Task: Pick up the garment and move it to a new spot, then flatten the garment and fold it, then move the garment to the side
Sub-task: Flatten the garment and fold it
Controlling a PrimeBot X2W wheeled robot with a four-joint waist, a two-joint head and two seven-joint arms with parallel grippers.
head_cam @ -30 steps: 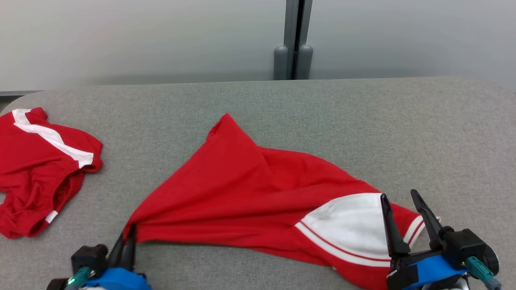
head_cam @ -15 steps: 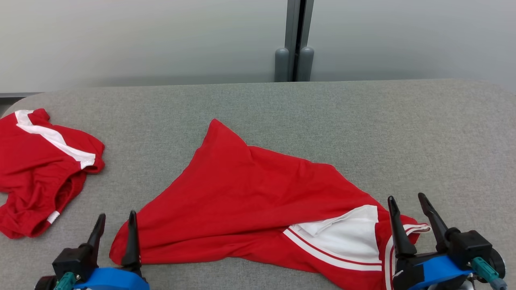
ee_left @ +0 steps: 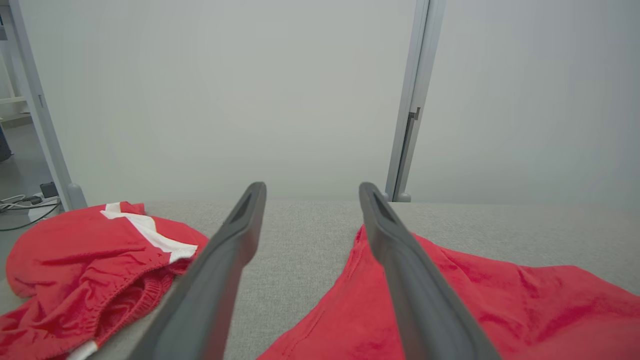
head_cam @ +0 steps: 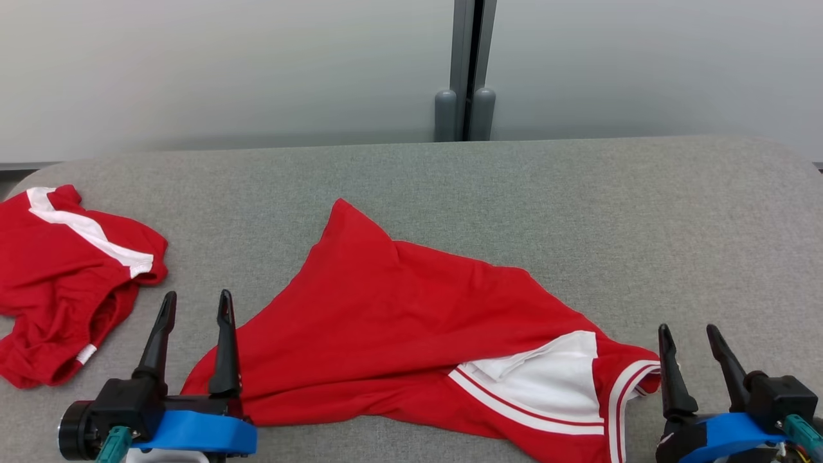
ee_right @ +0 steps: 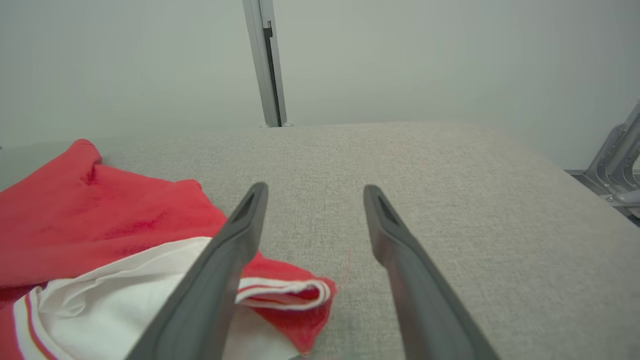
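Garment (head_cam: 398,308) lay rumpled on the grey table (head_cam: 578,193), near its front edge. Left gripper (head_cam: 197,296) gaped at its left corner, right gripper (head_cam: 688,329) gaped beside its white-striped right end, both holding nothing.

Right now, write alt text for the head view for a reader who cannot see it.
A red shirt with white panels lies rumpled on a grey table, with the robot's open left hand at its left end and open right hand at its right, both holding nothing. A second crumpled red garment sits at the table's left edge.
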